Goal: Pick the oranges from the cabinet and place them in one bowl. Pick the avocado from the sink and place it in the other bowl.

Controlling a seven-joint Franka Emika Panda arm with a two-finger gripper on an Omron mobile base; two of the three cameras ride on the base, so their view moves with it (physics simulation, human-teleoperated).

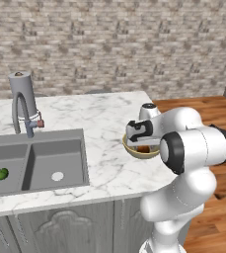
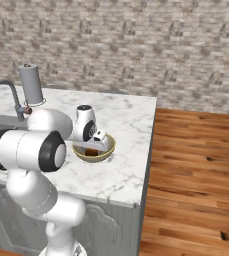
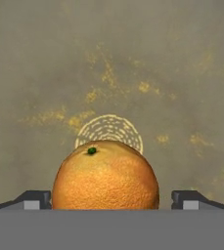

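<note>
Both base views look forward and down from behind the arm at the marble worktop (image 1: 104,123), one from its left, one from its right. They share the pale bowl (image 1: 140,151) and the faucet (image 1: 21,106). The hand view sits very near inside that bowl, facing an orange (image 3: 105,175).

A white grey-veined marble countertop (image 1: 99,118) carries the things; a grey recessed double-basin metal sink (image 1: 35,160) is set into it; right of the sink rests a pale yellow-beige round bowl (image 2: 107,147); behind the sink stands a grey upright paper-towel roll (image 2: 31,84).
</note>
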